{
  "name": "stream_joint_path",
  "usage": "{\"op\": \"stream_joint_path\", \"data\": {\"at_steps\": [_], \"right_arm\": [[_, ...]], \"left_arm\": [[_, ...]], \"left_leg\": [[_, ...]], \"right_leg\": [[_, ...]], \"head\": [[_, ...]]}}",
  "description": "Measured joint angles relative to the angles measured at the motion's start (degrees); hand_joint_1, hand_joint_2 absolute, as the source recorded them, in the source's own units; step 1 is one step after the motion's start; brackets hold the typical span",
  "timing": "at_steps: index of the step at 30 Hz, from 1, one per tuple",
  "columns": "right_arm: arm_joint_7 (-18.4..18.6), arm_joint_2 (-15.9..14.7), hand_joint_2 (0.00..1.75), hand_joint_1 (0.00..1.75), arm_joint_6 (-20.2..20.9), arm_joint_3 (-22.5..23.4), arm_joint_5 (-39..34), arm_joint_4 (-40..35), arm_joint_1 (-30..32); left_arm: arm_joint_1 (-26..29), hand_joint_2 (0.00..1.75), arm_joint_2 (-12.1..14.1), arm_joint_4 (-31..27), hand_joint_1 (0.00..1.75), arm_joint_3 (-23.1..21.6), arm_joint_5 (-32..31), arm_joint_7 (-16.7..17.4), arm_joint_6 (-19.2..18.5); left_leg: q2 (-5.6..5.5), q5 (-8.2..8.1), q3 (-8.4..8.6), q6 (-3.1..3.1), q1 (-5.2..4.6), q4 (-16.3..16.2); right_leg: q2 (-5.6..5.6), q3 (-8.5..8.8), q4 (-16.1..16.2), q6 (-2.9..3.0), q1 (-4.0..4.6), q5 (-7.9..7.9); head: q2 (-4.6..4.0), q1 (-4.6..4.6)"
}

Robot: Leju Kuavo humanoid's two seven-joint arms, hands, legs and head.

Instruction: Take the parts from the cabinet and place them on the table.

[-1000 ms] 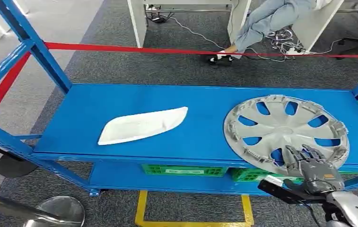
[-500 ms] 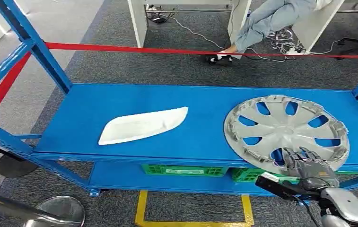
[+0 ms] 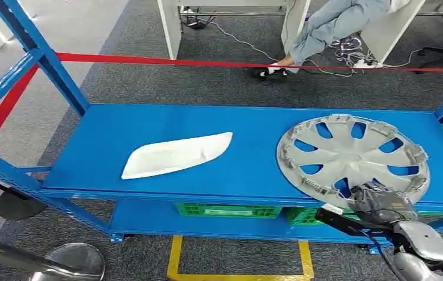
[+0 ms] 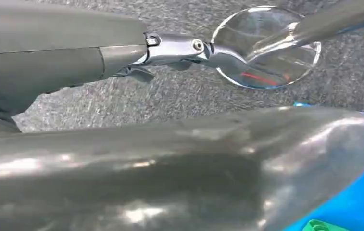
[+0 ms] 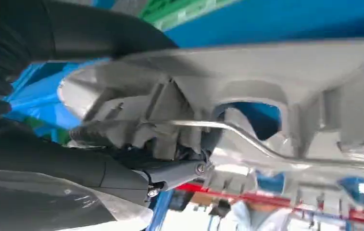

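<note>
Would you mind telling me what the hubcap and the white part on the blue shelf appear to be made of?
The hubcap looks like moulded plastic with a matte silver-grey paint: broad spokes, clip tabs round the rim, ribbing underneath. The white part seems thin plastic with a dull off-white finish and a raised edge; the exact material is uncertain.

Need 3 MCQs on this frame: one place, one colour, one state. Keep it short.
1. Where does the white part lie on the blue shelf?
A. left of the hubcap
B. on top of the hubcap
C. on the floor

2. What colour is the hubcap?
A. black
B. silver-grey
C. red

3. What is the right hand doing?
A. hanging free
B. holding the white part
C. gripping the hubcap's near rim

Answers:
1 A, it lies apart from the hubcap, to its left.
2 B, it reads grey in the head view.
3 C, its fingers are closed on the rim at the shelf's front edge.
</note>
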State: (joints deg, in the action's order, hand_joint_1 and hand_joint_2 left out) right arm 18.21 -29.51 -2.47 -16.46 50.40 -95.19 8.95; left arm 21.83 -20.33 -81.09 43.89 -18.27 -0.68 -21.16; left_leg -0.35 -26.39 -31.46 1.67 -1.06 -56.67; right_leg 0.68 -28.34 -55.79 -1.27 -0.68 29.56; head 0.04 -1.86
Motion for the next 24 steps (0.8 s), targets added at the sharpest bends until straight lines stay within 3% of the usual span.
{"op": "stream_joint_path", "data": {"at_steps": [1, 2, 4, 17, 24], "right_arm": [[0.0, 0.31, 1.75, 1.75, 0.2, 0.0, 0.09, 0.55, -0.84], [-0.13, 0.83, 1.75, 1.75, -0.11, 0.37, 1.83, 0.92, -2.07], [-0.26, 1.16, 1.75, 1.75, -0.37, 0.55, 2.34, 1.01, -2.41], [-1.22, 5.2, 1.75, 1.75, -10.78, 3.85, 6.3, -0.5, -0.67], [-1.36, 6.27, 1.75, 1.75, -11.21, 4.96, 6.69, -1.22, 0.37]], "left_arm": [[-0.37, 0.0, 0.0, 0.0, 0.0, 0.18, -0.35, -0.02, -0.31], [-1.04, 0.0, 0.0, 0.0, 0.0, 0.5, -2.14, -1.57, -1.4], [-1.13, 0.0, 0.0, 0.0, 0.0, 0.55, -2.41, -1.55, -1.57], [1.54, 0.0, 0.0, -0.72, 0.0, 0.11, 0.46, 1.16, 0.92], [1.95, 0.0, 0.0, -0.9, 0.0, -0.5, 0.52, 1.18, 1.07]], "left_leg": [[0.0, 0.0, 0.0, 0.0, 0.0, 0.0], [0.01, 0.0, 0.05, 0.0, 0.01, 0.01], [0.01, -0.01, 0.07, 0.0, 0.01, 0.01], [-0.05, 0.01, -0.14, 0.03, -0.02, -0.02], [-0.04, 0.02, -0.13, 0.02, 0.0, -0.03]], "right_leg": [[-0.03, 0.02, -0.01, 0.0, 0.0, -0.01], [-0.01, -0.42, 0.0, 0.0, 0.0, 0.0], [0.01, -0.52, 0.0, 0.0, 0.01, 0.02], [0.09, -0.09, 0.0, -0.03, -0.01, -0.03], [0.09, -0.12, -0.01, -0.04, 0.0, -0.03]], "head": [[0.0, 0.02], [0.0, 0.02], [0.0, 0.02], [0.0, 0.0], [0.0, 0.02]]}}
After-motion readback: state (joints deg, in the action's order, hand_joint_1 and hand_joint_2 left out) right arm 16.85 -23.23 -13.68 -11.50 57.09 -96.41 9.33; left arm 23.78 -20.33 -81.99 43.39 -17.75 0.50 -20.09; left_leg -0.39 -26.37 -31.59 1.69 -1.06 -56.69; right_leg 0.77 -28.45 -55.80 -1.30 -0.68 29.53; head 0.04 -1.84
